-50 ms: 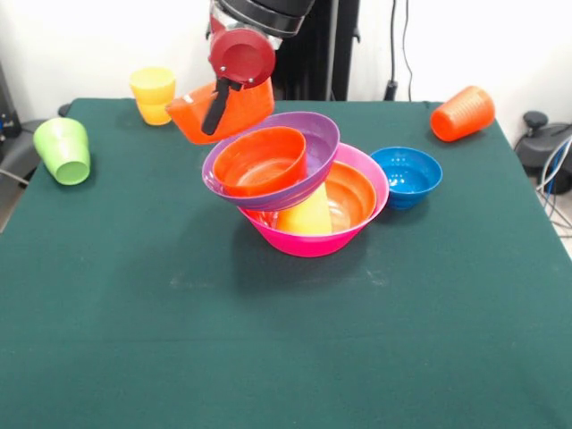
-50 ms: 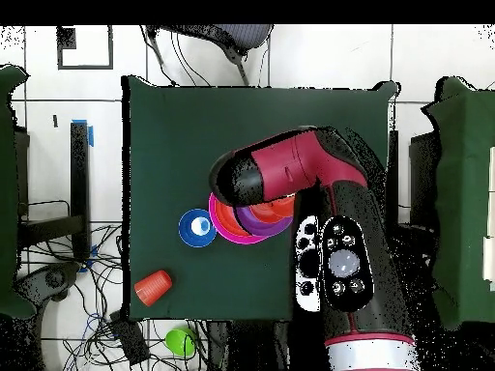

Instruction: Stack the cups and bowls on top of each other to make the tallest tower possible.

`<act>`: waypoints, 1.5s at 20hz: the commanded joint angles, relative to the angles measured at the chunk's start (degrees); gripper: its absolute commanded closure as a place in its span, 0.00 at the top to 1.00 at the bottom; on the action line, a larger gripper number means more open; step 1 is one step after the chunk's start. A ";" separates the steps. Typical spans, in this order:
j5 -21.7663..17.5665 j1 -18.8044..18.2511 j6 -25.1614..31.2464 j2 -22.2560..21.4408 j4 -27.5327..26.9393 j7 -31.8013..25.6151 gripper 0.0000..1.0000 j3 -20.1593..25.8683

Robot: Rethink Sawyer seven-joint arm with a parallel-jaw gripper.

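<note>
Tower (image 1: 308,192): a pile near the middle of the green counter (image 1: 268,357), leaning to one side in the front view.
Pink bowl (image 1: 313,239): the largest, sitting on the counter as the tower's base.
Large orange bowl (image 1: 350,195): nested inside the pink bowl.
Purple bowl (image 1: 308,152): tilted on top, propped up by a yellow cup (image 1: 308,214) that lies inside the large orange bowl.
Small orange bowl in the pile (image 1: 261,161): sits inside the purple bowl, tipped toward the camera in the front view.
Arm (image 2: 334,242): red and black, covering most of the pile in the overhead view.
Jaws (image 1: 219,103): behind the tower, right at another small orange bowl (image 1: 223,109) that is tipped up off the counter; they are pinching it.
Blue bowl (image 1: 407,176): upright on the counter, just beside the pink bowl.
Orange cup (image 1: 462,113): lying on its side near a far corner of the counter.
Green cup (image 1: 63,149): on its side near the counter's edge.
Second yellow cup (image 1: 153,95): upright at the far edge of the counter, apart from the tower.
</note>
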 commanded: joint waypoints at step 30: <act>7.86 3.16 -12.71 -2.93 13.08 21.55 0.00 -9.51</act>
